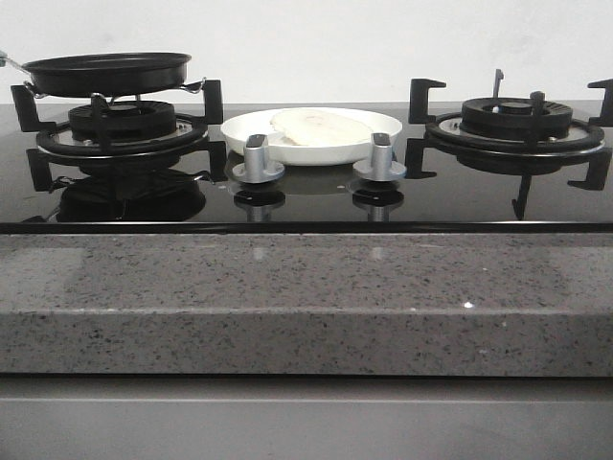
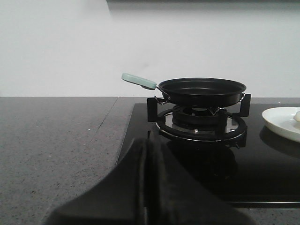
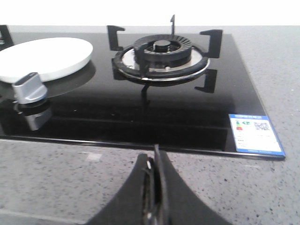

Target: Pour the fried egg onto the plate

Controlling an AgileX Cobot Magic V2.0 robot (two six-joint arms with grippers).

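The fried egg [image 1: 316, 126] is seen lying pale side up in the white plate [image 1: 287, 150], which is set on the black glass hob [image 1: 306, 196] between the two burners, just behind the two silver knobs [image 1: 258, 158]. The black frying pan [image 1: 107, 72] is rested on the left burner's grate [image 1: 120, 125]; in the left wrist view its pale green handle [image 2: 138, 80] is pointed away from the plate. The right burner [image 1: 515, 120] is left bare. A blue label [image 3: 255, 132] is stuck at a hob corner. The speckled grey desk [image 1: 306, 297] is spread along the front. The left fingers [image 2: 146, 187] are pressed together, holding nothing, over the desk near the hob's edge. The right fingers [image 3: 158, 192] are likewise closed with nothing between them.
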